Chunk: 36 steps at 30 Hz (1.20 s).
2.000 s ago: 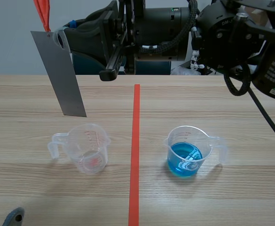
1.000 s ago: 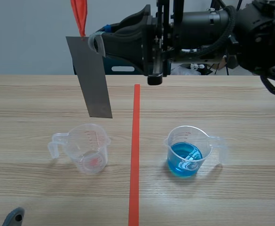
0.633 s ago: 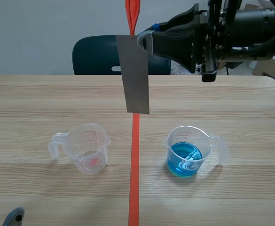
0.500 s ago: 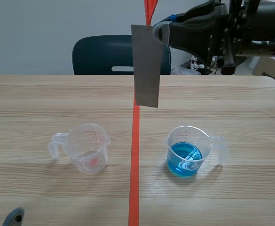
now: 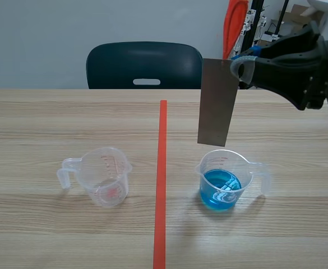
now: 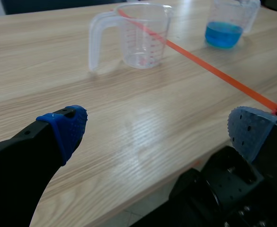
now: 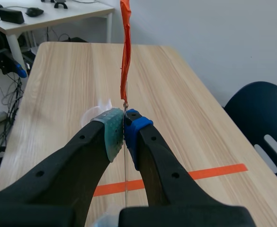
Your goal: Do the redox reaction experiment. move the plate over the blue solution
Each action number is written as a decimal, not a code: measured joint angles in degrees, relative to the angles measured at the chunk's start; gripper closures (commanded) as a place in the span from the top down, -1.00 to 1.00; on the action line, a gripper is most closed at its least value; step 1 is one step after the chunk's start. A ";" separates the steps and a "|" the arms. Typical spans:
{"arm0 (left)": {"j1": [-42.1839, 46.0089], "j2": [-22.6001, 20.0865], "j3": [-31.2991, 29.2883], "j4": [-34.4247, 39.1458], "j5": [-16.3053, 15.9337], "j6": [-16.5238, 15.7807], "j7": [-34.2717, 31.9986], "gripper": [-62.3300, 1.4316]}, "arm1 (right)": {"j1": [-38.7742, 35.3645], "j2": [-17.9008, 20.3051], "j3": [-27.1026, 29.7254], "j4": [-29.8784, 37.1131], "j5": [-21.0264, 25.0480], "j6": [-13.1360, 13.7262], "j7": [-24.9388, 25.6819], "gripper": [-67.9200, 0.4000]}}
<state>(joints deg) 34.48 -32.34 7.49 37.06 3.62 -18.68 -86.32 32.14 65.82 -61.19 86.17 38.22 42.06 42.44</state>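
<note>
A grey metal plate (image 5: 215, 102) hangs upright from my right gripper (image 5: 238, 67), which is shut on its top edge; an orange-red strip (image 5: 234, 25) rises from the plate's top. The plate's lower edge is just above the far rim of the clear beaker with blue solution (image 5: 224, 180). In the right wrist view the plate (image 7: 125, 161) shows edge-on between the pads (image 7: 111, 133), with the strip (image 7: 124, 52) ahead. My left gripper (image 6: 157, 132) is open, low at the table's near edge, with the empty clear beaker (image 6: 138, 35) and the blue beaker (image 6: 226, 26) ahead.
An empty measuring beaker (image 5: 101, 176) stands left of the orange-red tape line (image 5: 161, 179). A dark chair (image 5: 144, 66) stands behind the table. Desks with equipment show beyond the table's end in the right wrist view.
My right arm has carried the plate from above the left beaker rightward across the tape line to above the blue beaker. The beakers have not moved.
</note>
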 measured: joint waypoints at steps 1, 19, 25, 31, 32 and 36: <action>1.03 -1.11 0.00 0.72 -0.20 -0.02 0.17 1.00 | -0.74 0.70 0.00 0.00 -1.14 0.02 1.73 -0.97; 6.12 -29.97 -0.02 21.77 -17.00 0.46 2.21 1.00 | -8.04 8.48 0.00 -2.10 -8.04 -0.02 22.80 -0.97; 5.81 -36.35 -0.02 33.18 -20.59 -1.51 12.92 0.39 | -8.02 10.12 0.00 -6.10 -7.69 -0.02 25.44 -0.97; 3.26 -37.44 -0.02 40.92 -21.84 -3.26 22.97 -0.22 | -7.87 9.94 0.00 -9.25 -5.27 -0.02 25.57 -0.97; 2.25 -37.35 -0.02 41.64 -21.88 -4.46 24.96 -0.30 | -7.76 9.70 0.00 -9.68 -5.22 -0.02 25.53 -0.97; -1.86 -36.85 -0.02 45.20 -21.81 -8.02 31.36 -0.60 | -7.54 7.85 0.00 -10.03 -5.25 -0.02 22.69 -0.97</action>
<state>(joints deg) 32.62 -69.19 7.46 82.26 -18.20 -26.70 -54.96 24.60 73.67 -61.19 76.14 32.97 42.04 65.12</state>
